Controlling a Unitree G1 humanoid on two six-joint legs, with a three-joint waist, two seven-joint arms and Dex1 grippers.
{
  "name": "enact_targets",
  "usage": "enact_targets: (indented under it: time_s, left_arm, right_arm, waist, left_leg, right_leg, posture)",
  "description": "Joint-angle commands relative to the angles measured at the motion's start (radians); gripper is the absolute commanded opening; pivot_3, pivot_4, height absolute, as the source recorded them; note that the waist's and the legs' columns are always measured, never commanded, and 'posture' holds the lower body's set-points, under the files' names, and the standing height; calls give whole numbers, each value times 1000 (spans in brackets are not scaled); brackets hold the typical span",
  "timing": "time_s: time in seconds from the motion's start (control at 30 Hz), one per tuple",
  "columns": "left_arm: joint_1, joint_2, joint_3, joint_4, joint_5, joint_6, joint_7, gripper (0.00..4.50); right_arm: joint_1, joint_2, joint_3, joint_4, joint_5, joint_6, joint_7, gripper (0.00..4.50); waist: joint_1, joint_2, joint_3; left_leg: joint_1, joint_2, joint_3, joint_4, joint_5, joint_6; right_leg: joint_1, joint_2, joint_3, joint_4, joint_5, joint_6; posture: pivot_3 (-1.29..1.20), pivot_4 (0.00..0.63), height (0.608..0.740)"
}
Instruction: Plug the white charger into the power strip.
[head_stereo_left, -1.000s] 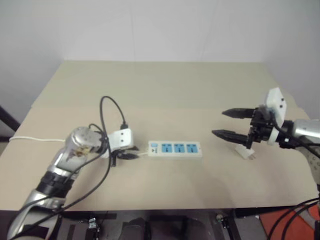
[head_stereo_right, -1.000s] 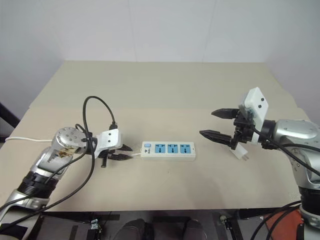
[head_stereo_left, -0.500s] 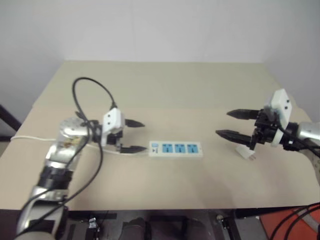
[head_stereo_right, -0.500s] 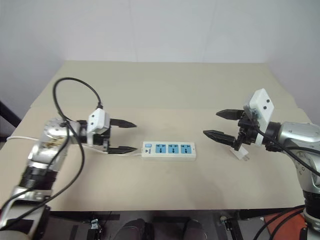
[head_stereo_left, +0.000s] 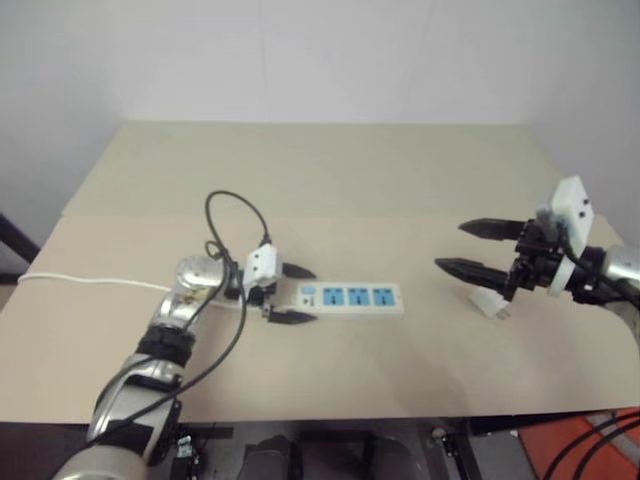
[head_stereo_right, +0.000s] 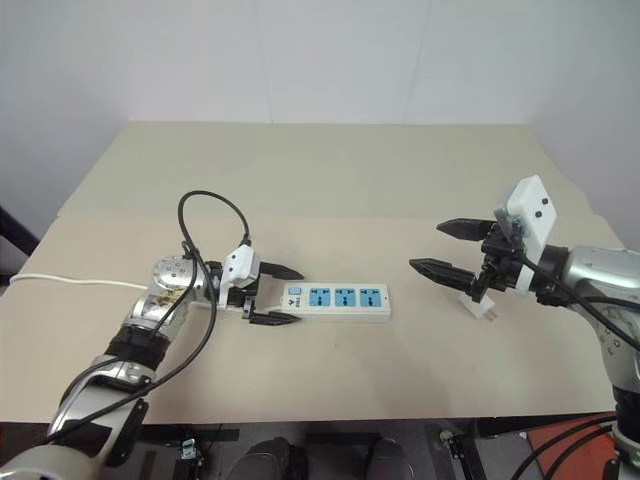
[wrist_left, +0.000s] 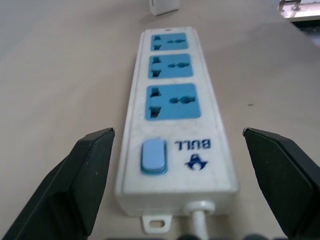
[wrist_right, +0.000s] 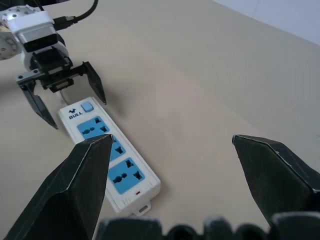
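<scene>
A single beige table (head_stereo_right: 330, 170) carries the whole scene, its top bare apart from two white items and a cord. One power strip (head_stereo_right: 336, 301) lies flat near the middle of the table, a long white bar running left to right, with three blue sockets (wrist_left: 172, 101) in a row and one pale blue switch (wrist_left: 153, 156) at its left end beside a blue "BULL" logo. A thin white cord (head_stereo_left: 90, 283) leaves that switch end and trails off toward the table's left edge.

Two grippers face each other across the strip. The left gripper (head_stereo_right: 272, 295) sits low at the strip's switch end, its two black fingers spread wide, one to the far side and one to the near side of that end, not touching the strip. A black cable (head_stereo_right: 212, 215) loops up over its wrist. The right gripper (head_stereo_right: 440, 247) hangs above the table to the right, well apart from the strip, its fingers likewise spread apart and holding nothing.

One white charger (head_stereo_right: 479, 305), a small cube, rests on the table to the right of the strip, just below and behind the right gripper's fingers, clear of every socket. Its prongs stick out to the right.
</scene>
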Motion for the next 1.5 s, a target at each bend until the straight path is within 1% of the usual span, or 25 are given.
enact_targets:
  time_s: [0.03, 0.27, 0.5, 0.73, 0.97, 1.07, 1.13, 1.4, 1.5]
  left_arm:
    - [-28, -27, 16, 71, -3, -76, 2, 4486]
    - [-31, -72, 34, 153, -14, -120, -21, 4486]
    - [17, -94, 61, 129, -31, -117, -19, 4486]
    - [79, -81, 49, 66, -28, -105, -22, 4486]
    - [80, -65, 39, 66, -4, -105, -6, 4486]
    - [71, -59, 33, 77, 2, -113, -13, 3924]
    - [69, -57, 31, 82, 3, -115, -15, 3305]
    - [68, -54, 26, 89, 2, -120, -25, 3287]
    - [72, -56, 27, 69, -3, -110, -18, 3287]
  right_arm:
    - [3, -20, -61, -34, 30, 6, -12, 4500]
    - [11, -30, -77, -41, 43, 14, -17, 4500]
    - [-4, -51, -80, -18, 46, 13, -6, 4500]
    - [-44, -65, -63, 12, 47, 18, 9, 4500]
    - [-74, -60, -50, 24, 46, 24, 9, 4500]
    - [-82, -60, -50, 23, 54, 30, 2, 4500]
    - [-88, -61, -52, 21, 61, 35, -2, 4500]
    - [-103, -65, -51, 32, 69, 46, -5, 4500]
    - [-88, -75, -45, 53, 42, 32, 3, 4500]
  waist:
    - [1, 0, 0]
    - [0, 0, 0]
    - [0, 0, 0]
    - [0, 0, 0]
    - [-1, 0, 0]
    - [-1, 0, 0]
    - [-1, 0, 0]
    - [-1, 0, 0]
    - [-1, 0, 0]
  left_leg:
    - [0, 0, 0, 0, 0, 0]
    - [0, 0, 0, 0, 0, 0]
    - [0, 0, -1, 0, 0, 1]
    - [0, 1, -1, 0, 0, 1]
    - [0, 1, -1, 0, 0, 1]
    - [0, 1, -1, 0, 0, 1]
    - [1, 1, -1, 0, 0, 1]
    - [0, 1, -1, 0, 0, 1]
    - [1, 1, -1, 0, 0, 1]
  right_leg:
    - [0, 0, 0, 0, 0, 0]
    - [0, 0, 0, 0, 1, 0]
    - [0, 0, 0, 0, 1, 0]
    - [0, 0, 0, -1, 1, 0]
    - [0, 0, 0, -1, 1, 0]
    - [0, 0, 0, -1, 1, 0]
    - [0, 0, 1, -1, 1, -1]
    - [0, 0, 0, -1, 1, -1]
    - [0, 0, 0, -1, 1, -1]
  posture:
    - [0, 150, 740]
    - [0, 150, 740]
    - [0, 150, 740]
    - [0, 150, 740]
    - [0, 150, 740]
    - [0, 150, 740]
    - [0, 150, 740]
    - [0, 150, 740]
    - [0, 150, 740]
